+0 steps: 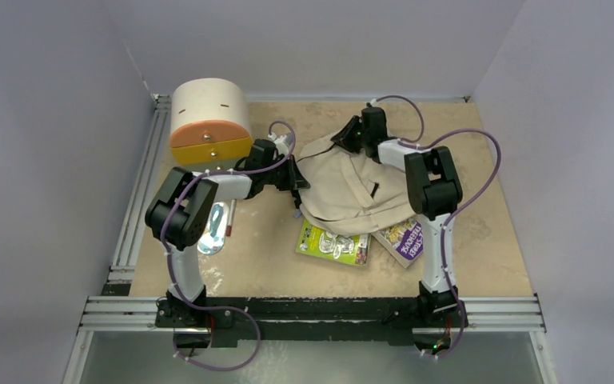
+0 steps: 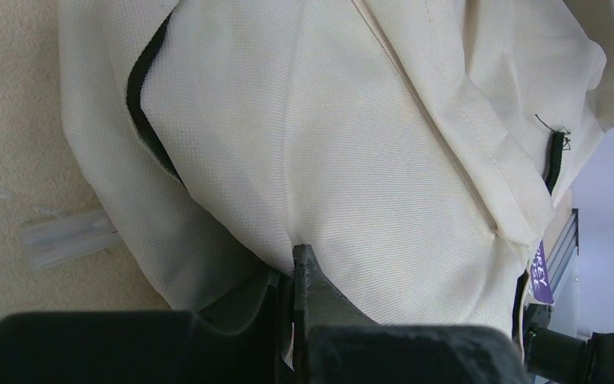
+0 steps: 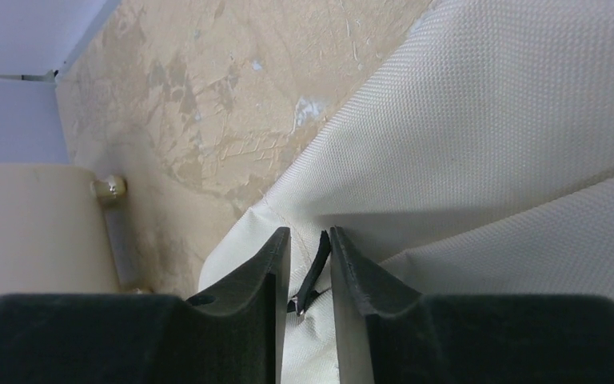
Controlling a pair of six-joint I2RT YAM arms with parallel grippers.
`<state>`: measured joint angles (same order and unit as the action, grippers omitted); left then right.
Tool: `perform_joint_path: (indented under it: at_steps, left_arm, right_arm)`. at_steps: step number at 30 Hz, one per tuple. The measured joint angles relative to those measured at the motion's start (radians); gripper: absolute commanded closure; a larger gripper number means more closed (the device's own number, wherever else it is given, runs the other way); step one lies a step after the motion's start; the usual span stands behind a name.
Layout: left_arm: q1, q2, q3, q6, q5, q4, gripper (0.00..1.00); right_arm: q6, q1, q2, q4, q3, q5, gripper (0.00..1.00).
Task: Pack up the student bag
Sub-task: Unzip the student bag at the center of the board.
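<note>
The student bag, a beige fabric backpack with black zipper lines, lies crumpled in the middle of the table. My left gripper is at its left edge. In the left wrist view the gripper is shut and pinches a fold of the bag's fabric. My right gripper is at the bag's far edge. In the right wrist view its jaws stand a narrow gap apart, with a black zipper pull slanting between them over the bag's fabric.
A cream drawer box with orange and yellow fronts stands at the back left, also seen in the right wrist view. A green packet and a purple book poke out from under the bag's near edge. A clear packet lies by the left arm.
</note>
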<state>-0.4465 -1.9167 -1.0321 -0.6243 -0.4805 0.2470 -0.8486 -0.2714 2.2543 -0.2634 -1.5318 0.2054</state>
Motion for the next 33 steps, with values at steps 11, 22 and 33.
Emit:
perform_joint_path:
  at_steps: [11,22,33]
  left_arm:
    - [0.0,0.0,0.0,0.0,-0.003,0.0,1.0]
    - [0.0,0.0,0.0,0.0,-0.008,0.0,1.0]
    - [0.0,0.0,0.0,-0.001,-0.013,0.0,1.0]
  right_arm:
    - [0.03,0.002,0.014,-0.03,0.0,0.028,1.0]
    - [0.076,-0.006,0.006,-0.145,0.028,0.108,1.0]
    - [0.044,-0.083,-0.01,-0.159,0.042,0.131,1.0]
